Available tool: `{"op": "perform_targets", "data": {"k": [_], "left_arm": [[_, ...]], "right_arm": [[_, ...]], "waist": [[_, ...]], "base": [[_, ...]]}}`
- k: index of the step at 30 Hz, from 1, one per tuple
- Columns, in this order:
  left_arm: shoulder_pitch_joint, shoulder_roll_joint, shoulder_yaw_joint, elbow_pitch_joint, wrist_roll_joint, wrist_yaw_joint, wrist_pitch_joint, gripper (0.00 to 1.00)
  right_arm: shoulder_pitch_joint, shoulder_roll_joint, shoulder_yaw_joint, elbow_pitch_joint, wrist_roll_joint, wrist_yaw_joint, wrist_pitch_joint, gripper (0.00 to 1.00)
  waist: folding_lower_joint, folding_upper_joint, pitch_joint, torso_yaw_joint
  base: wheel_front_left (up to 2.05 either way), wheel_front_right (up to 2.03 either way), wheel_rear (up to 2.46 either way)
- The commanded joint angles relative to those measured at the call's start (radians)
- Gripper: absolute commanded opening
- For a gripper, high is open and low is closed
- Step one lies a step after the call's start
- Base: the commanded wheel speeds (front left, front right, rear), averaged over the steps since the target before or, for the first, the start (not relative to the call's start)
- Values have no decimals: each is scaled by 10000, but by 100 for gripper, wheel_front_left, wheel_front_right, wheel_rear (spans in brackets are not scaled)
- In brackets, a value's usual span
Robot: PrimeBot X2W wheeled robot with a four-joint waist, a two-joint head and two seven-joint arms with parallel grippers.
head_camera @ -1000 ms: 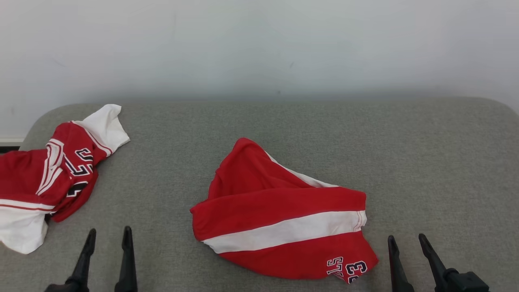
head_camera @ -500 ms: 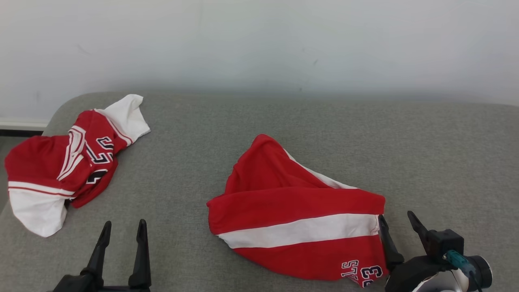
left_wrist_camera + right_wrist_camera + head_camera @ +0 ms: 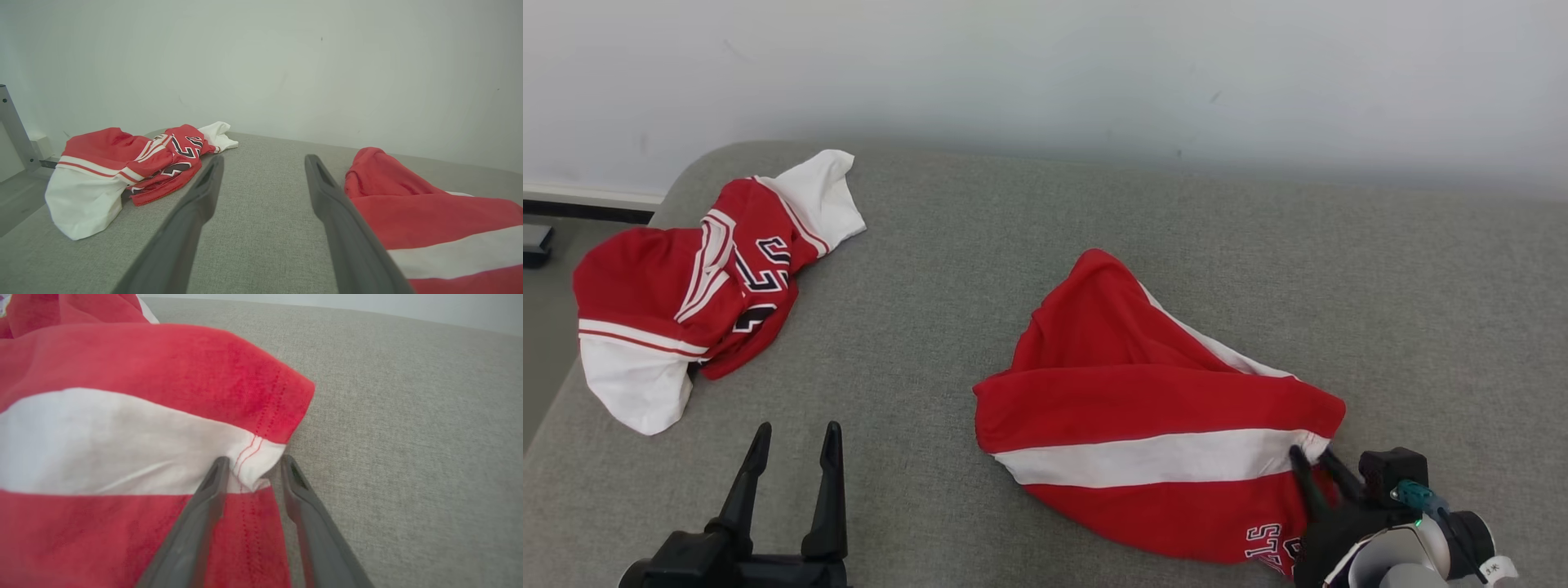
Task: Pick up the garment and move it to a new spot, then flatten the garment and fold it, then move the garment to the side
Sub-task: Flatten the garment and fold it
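The garment (image 3: pixel 1143 408), red with a white band and dark lettering, lies crumpled on the grey padded surface (image 3: pixel 980 245); it also shows in the left wrist view (image 3: pixel 429 208). My right gripper (image 3: pixel 1311 457) is at its right hem. In the right wrist view the two fingers of my right gripper (image 3: pixel 253 461) straddle the stitched white hem of the garment (image 3: pixel 122 428), narrowed around it with a gap left, and the cloth puckers between them. My left gripper (image 3: pixel 796 429) stands open and empty over bare surface to the garment's left, its fingers wide apart (image 3: pixel 263 161).
A second red and white garment (image 3: pixel 686 286) lies bunched at the surface's far left corner (image 3: pixel 122 163). A pale wall runs behind. The surface's left edge drops to the floor (image 3: pixel 539 327). Bare grey surface stretches to the right (image 3: pixel 408 416).
My right gripper has moved down and left onto the garment's right hem, and its fingers have narrowed around it. The head camera has turned, shifting the whole picture. The left gripper stays open.
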Motion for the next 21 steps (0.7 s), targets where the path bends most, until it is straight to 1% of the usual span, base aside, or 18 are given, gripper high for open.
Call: {"op": "perform_targets", "data": {"k": [1,2,6,11,15,21], "left_arm": [[-99,15,5,30,-79,10,-29,100],[-96,39,19,60,-93,10,-29,100],[79,50,91,95,-74,9,-29,100],[246,-33,125,117,-47,9,-29,100],[405,-118,178,162,-93,9,-29,100],[576,-244,102,240,-123,9,-29,100]], "right_arm": [[-107,-32,44,66,106,-23,-80,0],[-255,-2,194,375,312,-23,-255,0],[-448,-124,521,701,583,-23,-622,0],[-208,-345,698,277,785,-23,-944,0],[418,-589,621,-957,771,-23,-1006,0],[2245,-785,-10,-3740,586,-23,-1013,0]], "waist": [[-1,0,40,42],[-1,0,19,30],[-1,0,-146,-111],[-1,0,-367,-407],[-1,0,-496,-727],[-1,0,-556,-1118]], "base": [[0,0,0],[0,0,0],[0,0,0],[0,0,0],[0,0,0],[0,0,0]]}}
